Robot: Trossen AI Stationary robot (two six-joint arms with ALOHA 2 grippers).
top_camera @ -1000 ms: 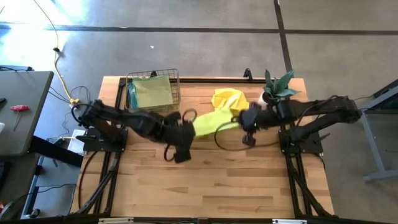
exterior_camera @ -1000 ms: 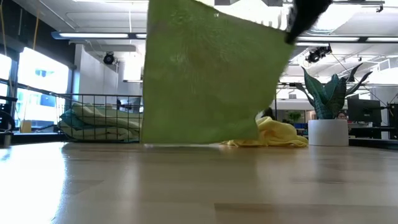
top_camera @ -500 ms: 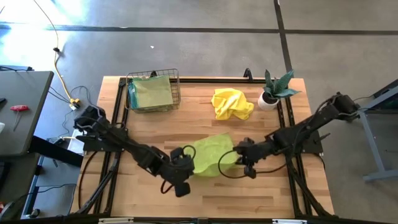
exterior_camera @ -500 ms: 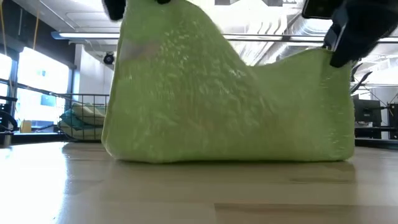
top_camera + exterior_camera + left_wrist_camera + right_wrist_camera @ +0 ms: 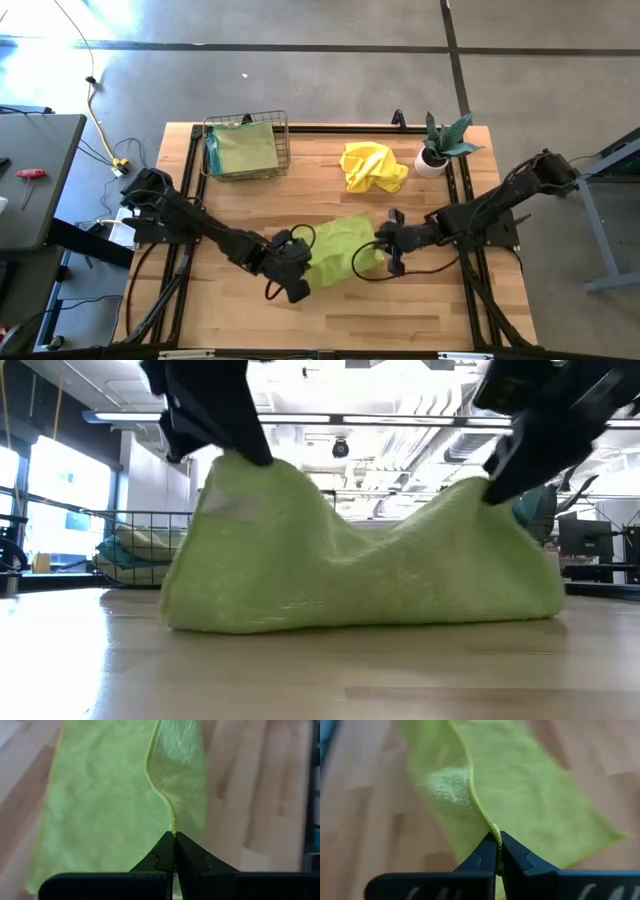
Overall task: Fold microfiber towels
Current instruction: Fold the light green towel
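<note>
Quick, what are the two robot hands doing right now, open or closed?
Left hand: closed, pinching an edge of the lime green towel.
Right hand: closed, pinching the same towel's other side.

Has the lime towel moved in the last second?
Yes. The lime towel was hanging up near the yellow towel and basket; both claws, left claw and right claw, have since brought it toward the table's near edge and lowered it onto the wood.
</note>
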